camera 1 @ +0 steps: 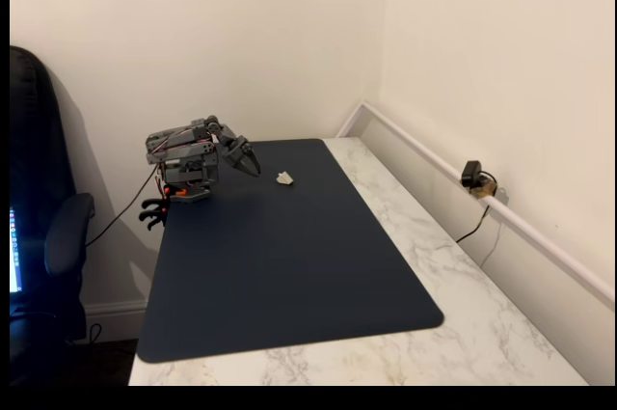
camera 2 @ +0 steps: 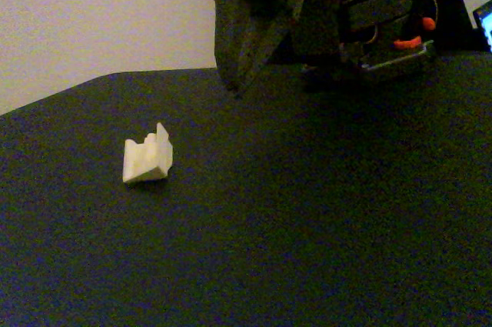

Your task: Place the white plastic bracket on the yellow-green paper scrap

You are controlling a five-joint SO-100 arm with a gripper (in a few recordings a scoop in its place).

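The white bracket (camera 1: 285, 177) (camera 2: 147, 161) lies on the dark mat (camera 1: 289, 256) near the surface's far edge, untouched. The pincer (camera 1: 253, 166) (camera 2: 240, 85) hangs just beside it, above the mat's far left corner, tips pressed together and holding nothing.

Plain cream walls (camera 1: 193, 34) meet in a corner behind a white marble-patterned tabletop (camera 1: 463, 265). A large dark blue mat (camera 1: 289, 256) covers most of it, reaching the left edge. A white rail (camera 1: 540, 236) runs along the base of the right wall, with a small black device (camera 1: 472, 176) sitting on it and a thin cable hanging down. At the left stands a dark office chair (camera 1: 48, 236) with a padded armrest. A white skirting board (camera 1: 116, 318) lines the wall below. The light is soft and even.
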